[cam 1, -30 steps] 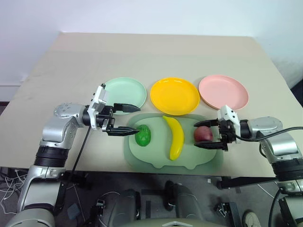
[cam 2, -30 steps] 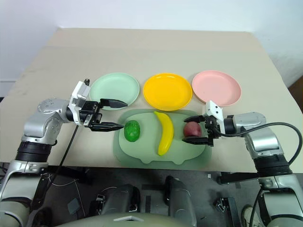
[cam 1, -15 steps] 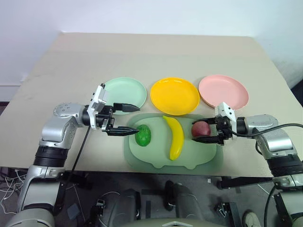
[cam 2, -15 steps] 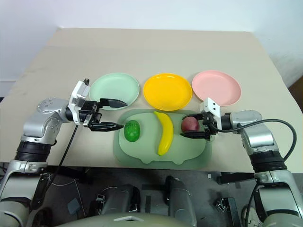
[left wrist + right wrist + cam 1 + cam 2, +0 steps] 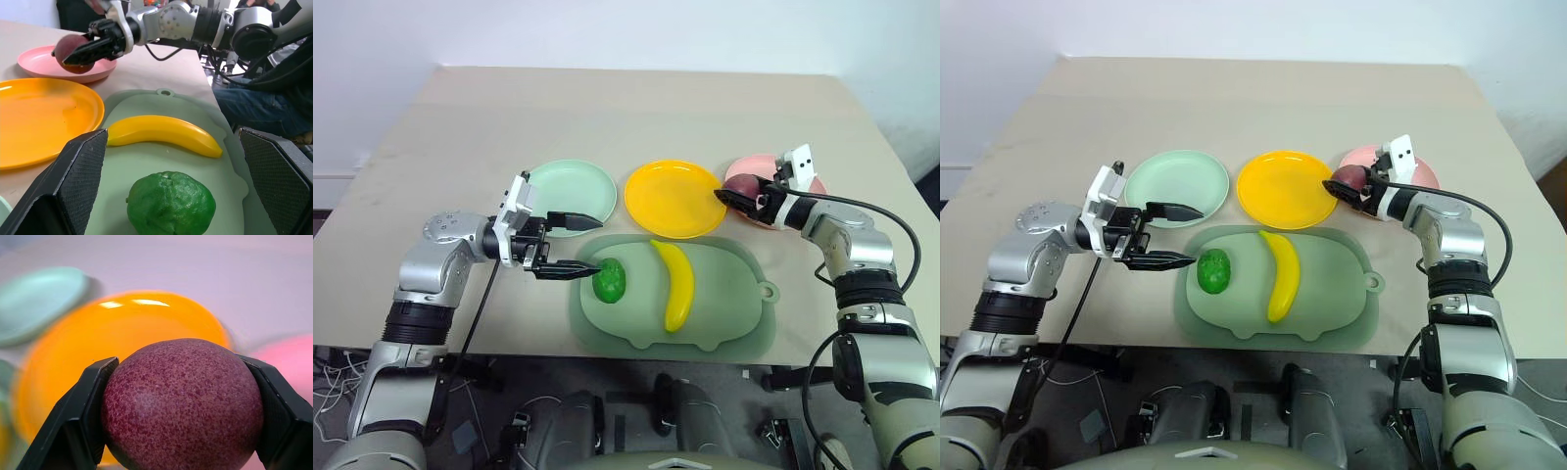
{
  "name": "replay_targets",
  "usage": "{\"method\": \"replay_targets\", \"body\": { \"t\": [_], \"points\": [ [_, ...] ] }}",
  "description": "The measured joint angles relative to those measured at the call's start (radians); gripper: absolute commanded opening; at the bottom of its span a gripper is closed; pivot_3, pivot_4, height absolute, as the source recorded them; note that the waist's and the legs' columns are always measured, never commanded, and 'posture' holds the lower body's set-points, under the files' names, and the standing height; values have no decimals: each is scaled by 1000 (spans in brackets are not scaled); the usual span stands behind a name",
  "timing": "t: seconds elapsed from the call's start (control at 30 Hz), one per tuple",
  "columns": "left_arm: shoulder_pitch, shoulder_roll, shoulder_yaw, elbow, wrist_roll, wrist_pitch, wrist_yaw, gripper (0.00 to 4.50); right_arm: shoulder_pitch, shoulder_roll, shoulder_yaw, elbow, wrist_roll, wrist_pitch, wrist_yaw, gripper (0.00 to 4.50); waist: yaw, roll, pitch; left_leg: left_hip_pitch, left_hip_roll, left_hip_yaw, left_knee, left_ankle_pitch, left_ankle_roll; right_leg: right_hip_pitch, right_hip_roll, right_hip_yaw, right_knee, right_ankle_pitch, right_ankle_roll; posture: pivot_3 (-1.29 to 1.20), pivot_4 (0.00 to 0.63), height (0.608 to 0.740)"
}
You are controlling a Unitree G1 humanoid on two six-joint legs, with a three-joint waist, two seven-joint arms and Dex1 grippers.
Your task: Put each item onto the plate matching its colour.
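Observation:
My right gripper (image 5: 736, 192) is shut on the dark red fruit (image 5: 181, 404) and holds it in the air at the near left edge of the pink plate (image 5: 759, 164). The green bumpy oval (image 5: 609, 280) and the yellow banana (image 5: 676, 283) lie on the sage-green tray (image 5: 724, 313). My left gripper (image 5: 576, 245) is open, level, its fingertips just left of the green oval without touching it. The mint plate (image 5: 570, 189) and the yellow plate (image 5: 674, 198) stand behind the tray with nothing on them.
The tray has a small loop (image 5: 768, 290) on its right side and sits near the table's front edge. Bare tabletop (image 5: 636, 113) stretches behind the three plates. Cables hang from both arms.
My right gripper lifted the dark red fruit off the tray and carried it back and to the right, up to the pink plate. The left gripper stayed where it was.

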Motion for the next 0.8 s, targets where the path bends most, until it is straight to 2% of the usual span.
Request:
{"method": "replay_targets", "body": {
  "t": [0.37, 0.43, 0.5, 0.8],
  "points": [
    [0, 0, 0, 1, 0, 0, -1, 4500, -103, -19, -39, 232, -72, -122, -144, 3318, -11, 0, 0, 0, 0, 0, -1, 0, 0, 0, 0, 0, 0, 0, 0, 0, 150, 740],
    [-1, 0, 0, 1, 0, 0, 0, 4500, -116, -19, -49, 270, -72, -125, -157, 4053, -15, 0, 0, 0, 0, 0, -1, 0, 0, 0, 0, 0, 0, 0, 0, 0, 150, 740],
    [-1, -1, 0, 1, 0, 0, 0, 4500, -122, -19, -53, 291, -77, -139, -174, 4451, -20, 0, 0, 0, 0, 0, -1, 0, 0, 0, 0, 0, 0, 0, 0, 0, 150, 740],
    [0, 0, 0, 1, 0, 0, 5, 4500, -123, -17, -42, 305, -110, -158, -160, 4451, -25, 0, 0, 1, 1, 0, -2, 0, 0, 0, 0, 0, 0, 0, 0, 0, 150, 740]
  ]
}}
